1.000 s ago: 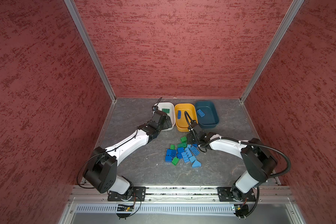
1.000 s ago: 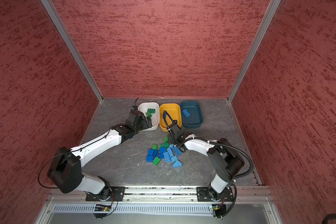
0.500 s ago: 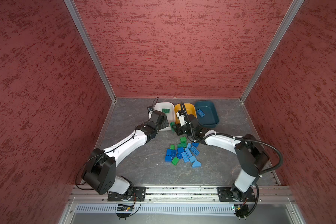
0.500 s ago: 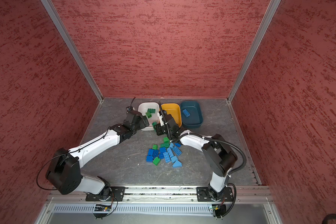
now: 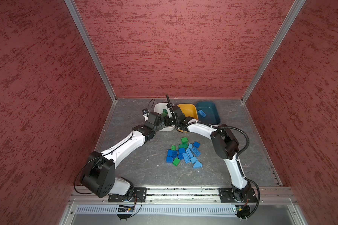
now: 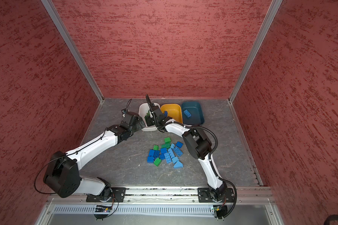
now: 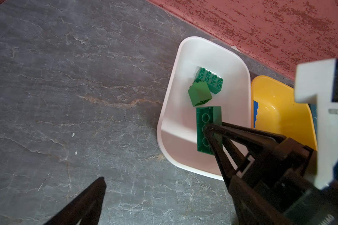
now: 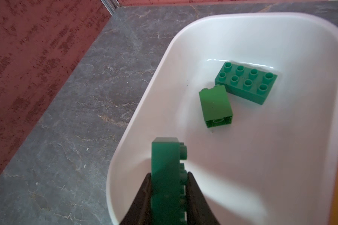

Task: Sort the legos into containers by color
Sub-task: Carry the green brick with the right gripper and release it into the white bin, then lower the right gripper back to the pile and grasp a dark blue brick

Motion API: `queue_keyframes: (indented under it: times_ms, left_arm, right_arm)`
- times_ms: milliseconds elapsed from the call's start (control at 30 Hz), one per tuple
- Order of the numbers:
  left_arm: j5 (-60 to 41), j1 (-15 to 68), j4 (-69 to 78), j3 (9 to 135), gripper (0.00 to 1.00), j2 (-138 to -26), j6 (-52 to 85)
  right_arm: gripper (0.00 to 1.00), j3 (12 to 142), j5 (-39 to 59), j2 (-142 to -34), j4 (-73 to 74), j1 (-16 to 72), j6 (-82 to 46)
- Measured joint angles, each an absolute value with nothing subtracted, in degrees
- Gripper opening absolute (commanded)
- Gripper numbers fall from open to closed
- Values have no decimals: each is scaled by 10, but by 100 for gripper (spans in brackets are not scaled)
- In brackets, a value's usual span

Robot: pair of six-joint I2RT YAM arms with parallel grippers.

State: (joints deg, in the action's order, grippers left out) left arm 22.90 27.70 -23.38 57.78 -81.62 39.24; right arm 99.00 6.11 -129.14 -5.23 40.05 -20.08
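Lying nearest: loose legos (image 5: 183, 153), green + blue, piled on table (image 5: 144, 171). Beyond, right gripper (image 8: 168, 175) pinching green brick (image 8: 164, 155) above white tub (image 8: 242, 29); 2 more greens (image 8: 246, 81) inside. Left gripper (image 5: 163, 124) spread wide, empty, beside it. Farthest right: yellow tub (image 5: 187, 111), then teal tub (image 5: 213, 118) w/ one blue brick (image 5: 202, 113).

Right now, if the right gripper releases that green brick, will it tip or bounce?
Likely tips: the green brick hangs on edge, studs sideways, over the white tub. It looks like hard, stiff plastic, so it may clatter and slide on the glossy floor.
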Motion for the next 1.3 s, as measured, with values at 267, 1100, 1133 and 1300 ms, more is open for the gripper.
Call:
queue_keyframes:
  times_ms: [267, 1100, 1133, 1300]
  left_arm:
    - [230, 275, -252, 569, 100, -798, 401]
    - [211, 284, -224, 566, 100, -825, 389]
    - [211, 277, -224, 566, 99, -824, 385]
    - [211, 252, -223, 566, 100, -809, 375]
  right_arm:
    - [58, 998, 57, -1295, -88, 401, -183]
    - [99, 628, 28, -977, -57, 435, -170]
    - [99, 616, 28, -968, -70, 438, -165]
    - [96, 569, 12, -908, -150, 451, -178]
